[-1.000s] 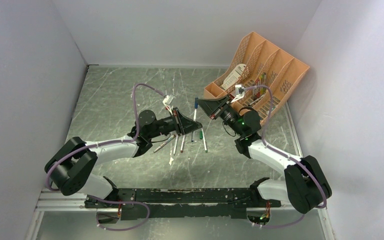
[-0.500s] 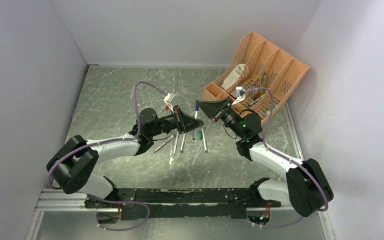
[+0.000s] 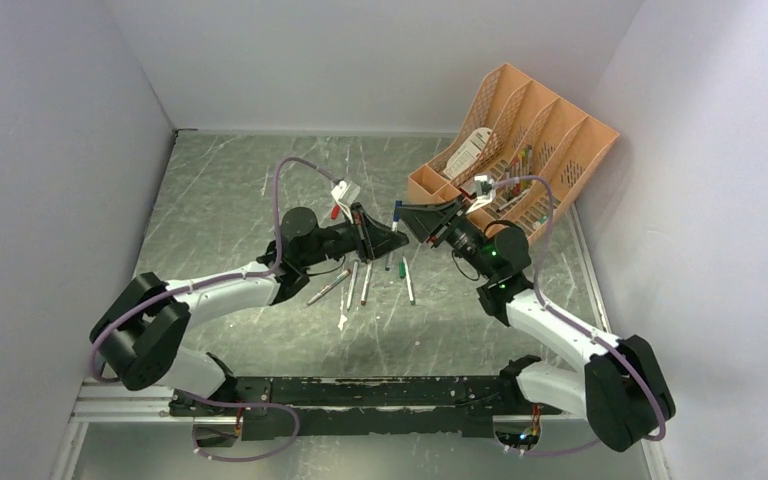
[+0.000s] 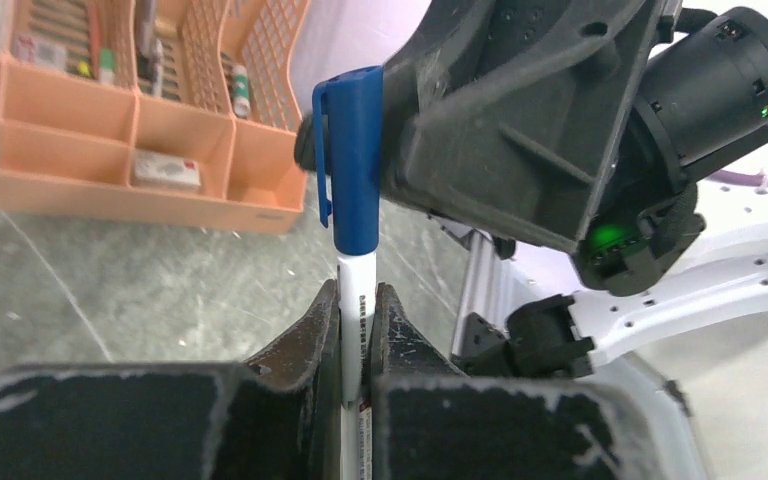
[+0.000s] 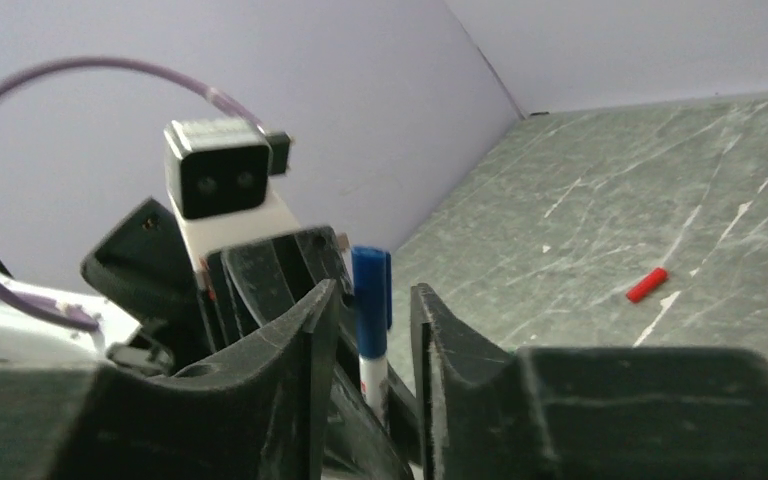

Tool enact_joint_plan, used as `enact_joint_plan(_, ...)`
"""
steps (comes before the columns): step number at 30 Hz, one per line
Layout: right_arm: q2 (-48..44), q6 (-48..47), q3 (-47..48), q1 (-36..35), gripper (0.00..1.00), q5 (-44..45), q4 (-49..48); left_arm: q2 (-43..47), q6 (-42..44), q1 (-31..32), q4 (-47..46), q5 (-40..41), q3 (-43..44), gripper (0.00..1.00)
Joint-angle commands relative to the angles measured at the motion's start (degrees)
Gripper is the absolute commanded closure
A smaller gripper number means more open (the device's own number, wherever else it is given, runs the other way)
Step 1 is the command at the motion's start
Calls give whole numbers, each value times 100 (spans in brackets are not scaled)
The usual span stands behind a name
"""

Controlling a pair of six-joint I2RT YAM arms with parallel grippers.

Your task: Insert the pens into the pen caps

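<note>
My left gripper (image 4: 356, 292) is shut on a whitish pen (image 4: 356, 318) that wears a blue cap (image 4: 357, 160). In the top view it (image 3: 390, 240) meets my right gripper (image 3: 407, 216) above the table's middle, with the blue cap (image 3: 396, 209) between them. In the right wrist view my right gripper (image 5: 372, 295) is open, with the blue cap (image 5: 370, 300) between its jaws and a gap on each side. Several more pens (image 3: 365, 283) and a green cap (image 3: 401, 268) lie on the table below. A red cap (image 3: 335, 212) lies behind the left gripper and also shows in the right wrist view (image 5: 647, 284).
An orange organiser (image 3: 520, 150) with bunched pens stands at the back right, close behind the right arm; it also shows in the left wrist view (image 4: 130, 130). Purple cables loop above both wrists. Grey walls enclose the table on three sides.
The left gripper has moved only a little with its pen. The right gripper has barely moved, and the two still meet at the blue cap.
</note>
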State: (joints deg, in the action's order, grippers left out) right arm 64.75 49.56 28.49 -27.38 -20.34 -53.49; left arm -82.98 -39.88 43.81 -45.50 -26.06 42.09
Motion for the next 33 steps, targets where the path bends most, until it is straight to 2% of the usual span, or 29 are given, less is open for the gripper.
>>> enact_joint_plan(1, -422, -472, 154, 6, 60, -223, 904, 308, 1230, 30, 61, 96, 246, 93)
enact_joint_plan(3, -675, -623, 259, 7, 48, -137, 1219, 390, 1554, 32, 77, 87, 163, 93)
enact_joint_plan(6, -1003, -836, 405, 8, 36, 26, 1733, 455, 1905, 31, 343, 93, 171, 93)
enact_joint_plan(10, -1143, -1187, 753, 4, 31, 260, 2319, 418, 2507, 34, 686, 43, 250, 93)
enact_joint_plan(14, -870, -1528, 1283, 10, 39, 406, 2987, 346, 2884, 52, 1004, -1, 367, 93)
enact_joint_plan(19, -457, -1638, 1659, -25, 41, 349, 3230, 436, 3012, 75, 1113, 151, 358, 93)
enact_joint_plan(33, -258, -1695, 1587, -302, 55, 376, 3282, 192, 2690, 75, 853, 124, 370, 93)
